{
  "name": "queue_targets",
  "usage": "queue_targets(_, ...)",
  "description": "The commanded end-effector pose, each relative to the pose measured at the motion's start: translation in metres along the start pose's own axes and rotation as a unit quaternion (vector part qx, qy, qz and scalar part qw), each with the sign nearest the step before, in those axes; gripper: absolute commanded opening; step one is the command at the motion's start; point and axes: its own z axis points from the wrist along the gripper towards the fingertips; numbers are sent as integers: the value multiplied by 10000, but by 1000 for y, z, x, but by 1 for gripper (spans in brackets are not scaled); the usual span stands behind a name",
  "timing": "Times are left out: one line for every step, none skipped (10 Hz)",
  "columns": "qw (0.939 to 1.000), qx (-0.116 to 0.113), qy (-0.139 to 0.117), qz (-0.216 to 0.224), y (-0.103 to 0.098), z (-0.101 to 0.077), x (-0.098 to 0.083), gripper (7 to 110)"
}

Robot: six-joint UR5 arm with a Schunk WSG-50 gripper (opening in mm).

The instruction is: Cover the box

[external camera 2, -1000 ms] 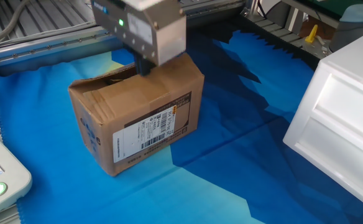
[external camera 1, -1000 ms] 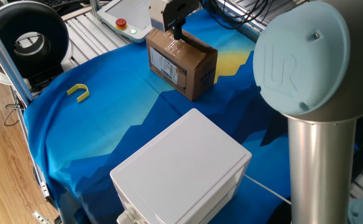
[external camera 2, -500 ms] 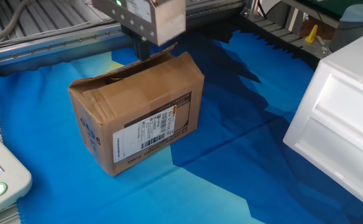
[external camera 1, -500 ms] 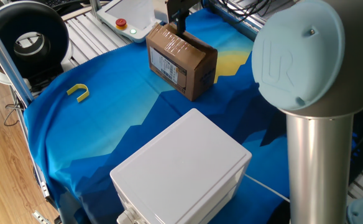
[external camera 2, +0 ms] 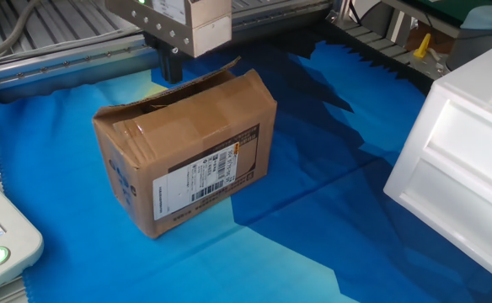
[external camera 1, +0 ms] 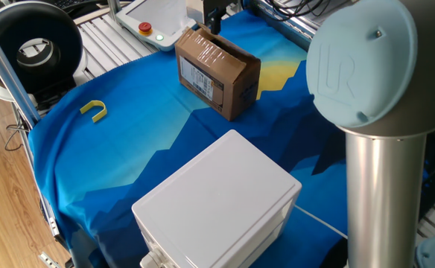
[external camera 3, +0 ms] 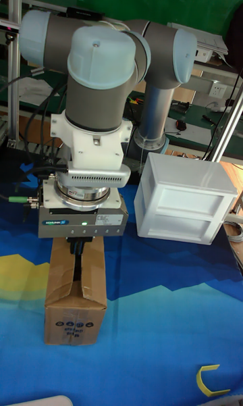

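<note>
The box (external camera 1: pixel 217 71) is a small brown carton that lies on the blue cloth, its barcode label (external camera 2: pixel 208 175) facing sideways. Its top flaps are folded down, and the far flap (external camera 2: pixel 197 80) stands slightly raised, leaving a thin gap. My gripper (external camera 2: pixel 172 67) hangs just above the box's far top edge and touches nothing. Its dark fingers (external camera 3: pixel 79 252) are pressed together and hold nothing. In one fixed view only the fingers and the lower part of my gripper's body (external camera 1: pixel 216 21) show, at the top edge of the picture. The tall fixed view has the box (external camera 3: pixel 75 298) right below my wrist.
A larger white plastic box (external camera 1: pixel 217 201) (external camera 2: pixel 465 151) (external camera 3: pixel 182 200) stands beside the carton. A yellow U-shaped piece (external camera 1: pixel 94 110) lies on the cloth's left part. A pendant with a red button (external camera 1: pixel 144 28) sits behind the carton. My arm's column (external camera 1: pixel 381 149) fills the right.
The gripper has lifted off the box top and moved towards its far edge. The far flap has sprung up a little.
</note>
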Motion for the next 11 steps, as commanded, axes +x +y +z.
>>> queue_targets(9996,-239,-123,-37,6,0,-5,22)
queue_targets(9995,-278,-124,-62,7,-1,-4,22)
queue_targets(9997,-207,-92,3,3,1,-3,44)
queue_targets(9998,-208,-52,25,3,6,-4,44)
queue_targets(9996,-292,-23,36,8,10,-2,44)
queue_targets(9998,-189,7,57,3,13,-1,44)
queue_targets(9998,-177,25,58,-1,15,1,44)
queue_targets(9998,-183,55,65,-1,15,2,44)
queue_targets(9997,-191,93,95,0,16,4,44)
queue_targets(9995,-257,111,122,3,17,5,44)
queue_targets(9994,-311,108,126,6,17,5,44)
